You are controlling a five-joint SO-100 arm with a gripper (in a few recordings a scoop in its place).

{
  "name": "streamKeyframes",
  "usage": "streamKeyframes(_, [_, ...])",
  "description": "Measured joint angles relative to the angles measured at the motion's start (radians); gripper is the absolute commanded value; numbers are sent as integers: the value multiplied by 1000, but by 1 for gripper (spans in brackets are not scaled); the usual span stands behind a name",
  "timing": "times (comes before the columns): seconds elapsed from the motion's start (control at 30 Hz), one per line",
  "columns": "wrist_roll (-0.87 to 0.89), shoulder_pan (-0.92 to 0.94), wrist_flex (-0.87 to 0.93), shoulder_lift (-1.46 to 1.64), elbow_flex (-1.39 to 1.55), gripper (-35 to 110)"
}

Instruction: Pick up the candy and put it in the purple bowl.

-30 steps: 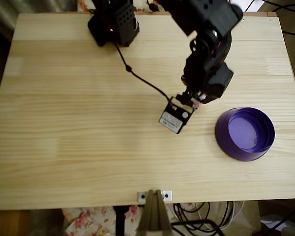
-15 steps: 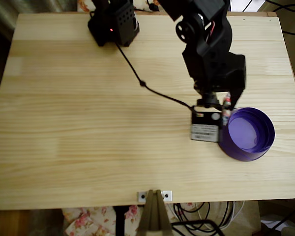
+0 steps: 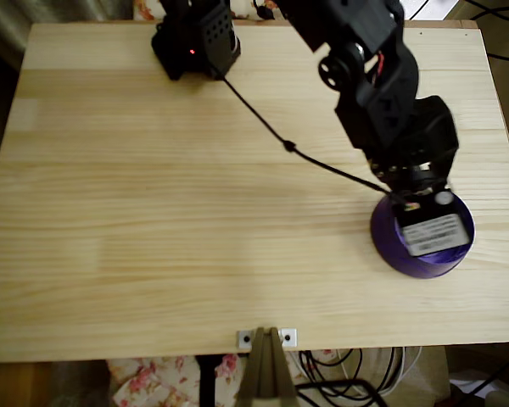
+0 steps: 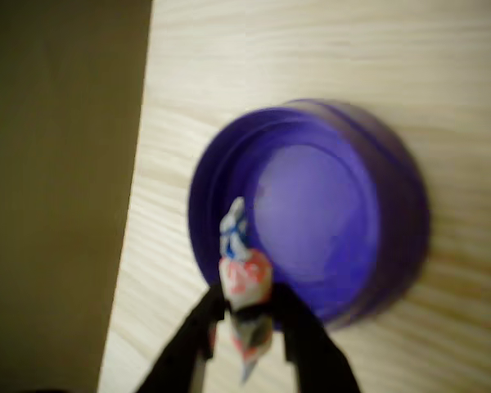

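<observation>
The purple bowl sits at the right of the table in the overhead view, largely covered by my black arm and its labelled camera block. In the wrist view the bowl lies just beyond my fingers, blurred. My gripper is shut on the candy, a white wrapper with red marks that stands upright between the fingertips, its twisted end over the bowl's near wall. In the overhead view the gripper and candy are hidden under the arm.
The arm's base stands at the table's far edge, and a black cable runs from a separate black box left of the arm to the wrist. In the wrist view the table's edge drops off just left of the bowl.
The arm has swung right and forward from the table's middle. Its wrist now hangs over the purple bowl instead of beside it.
</observation>
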Motion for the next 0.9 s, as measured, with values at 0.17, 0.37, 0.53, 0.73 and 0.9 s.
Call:
streamKeyframes(0.17, [-37, -20, -15, -55, -71, 0])
streamKeyframes(0.37, [-55, -11, -26, -71, -106, 2])
streamKeyframes(0.53, [-51, -3, -26, -81, -121, 3])
streamKeyframes(0.73, [-8, 28, -26, -92, -121, 6])
streamKeyframes(0.9, [29, 41, -26, -92, -121, 8])
